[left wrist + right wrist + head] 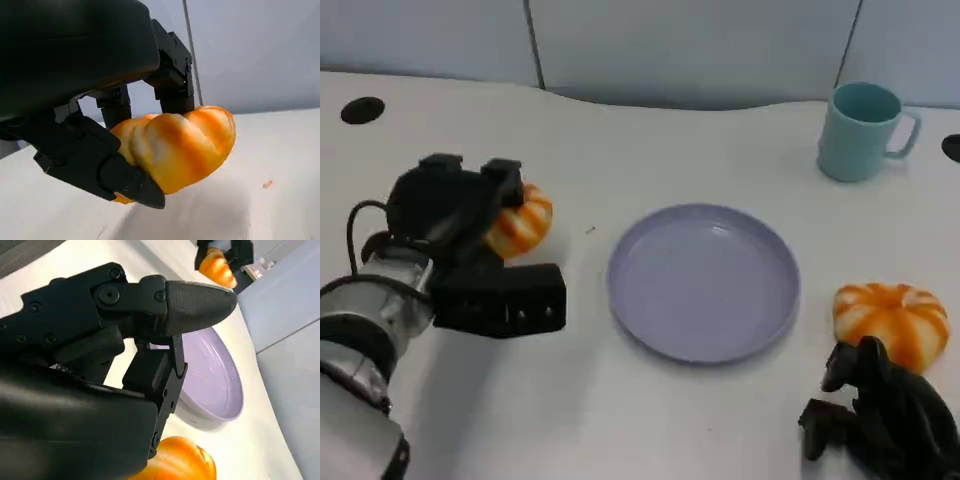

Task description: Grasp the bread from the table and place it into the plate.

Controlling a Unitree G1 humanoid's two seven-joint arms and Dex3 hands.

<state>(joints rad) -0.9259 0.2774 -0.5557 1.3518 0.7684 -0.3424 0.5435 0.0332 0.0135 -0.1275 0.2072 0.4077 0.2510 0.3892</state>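
Left hand has one bread roll in its fingers, plate waiting at frame centre.

In the head view the left hand point(470, 215) sits at the left of the frame, fingers closed around an orange-and-white bread roll point(523, 220); the left wrist view shows the roll point(175, 150) clamped between the fingers and seemingly off the white table point(620, 130). To do the carry well, I judge the hand should keep this firm grip, travel rightward to the purple plate point(760, 320) and let go low over its middle. A second bread roll point(892, 320) lies at the lower right, just above the right hand point(885, 415), whose fingers look curled and hold nothing. A teal mug point(860, 130) stands upper right, well clear of the path.
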